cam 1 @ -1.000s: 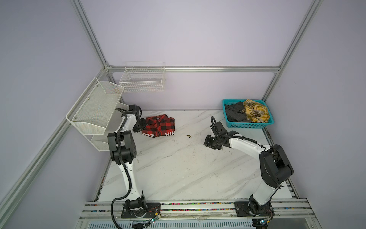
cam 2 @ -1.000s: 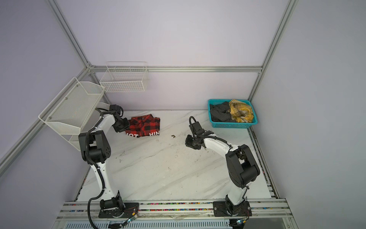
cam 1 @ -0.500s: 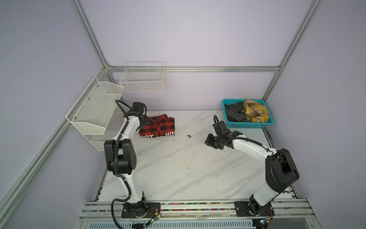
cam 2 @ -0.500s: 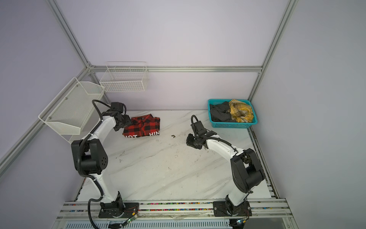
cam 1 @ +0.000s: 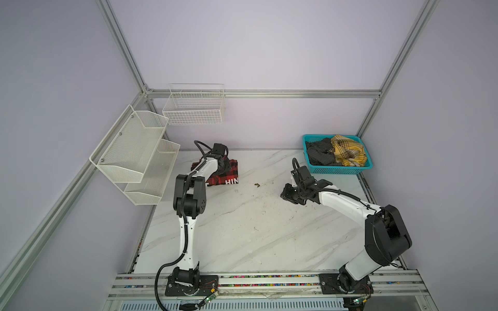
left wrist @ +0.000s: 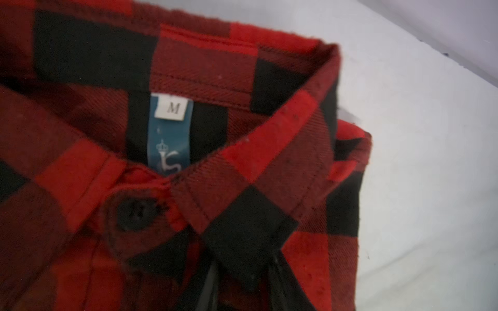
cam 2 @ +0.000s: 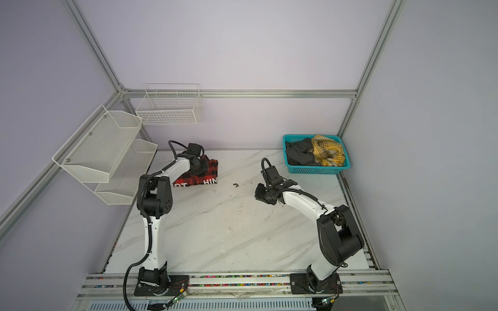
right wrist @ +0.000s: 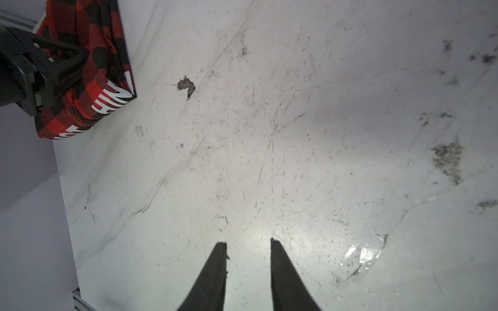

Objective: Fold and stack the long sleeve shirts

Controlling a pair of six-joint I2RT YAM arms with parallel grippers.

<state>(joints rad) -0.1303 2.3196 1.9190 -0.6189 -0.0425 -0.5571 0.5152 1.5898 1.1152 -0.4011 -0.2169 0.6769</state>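
Red-black check shirt [cam 1: 227,176] lies folded at the marble table's [cam 1: 256,229] far left, left gripper [cam 1: 224,166] and arm covering part; teal basket [cam 1: 340,170] far right. Left wrist: collar [left wrist: 269,150] close, fingers [left wrist: 281,280] blurred, so I cannot tell its grip. Right wrist: right gripper [right wrist: 248,242] partly open, empty, over bare marble.

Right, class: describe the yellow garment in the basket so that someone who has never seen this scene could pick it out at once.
Find the white marble table, then the teal basket at its far corner on the right arm's side. Two garments are heaped inside; the wanted one is yellow cloth with dark check lines, unlike the plain dark grey garment beside it.
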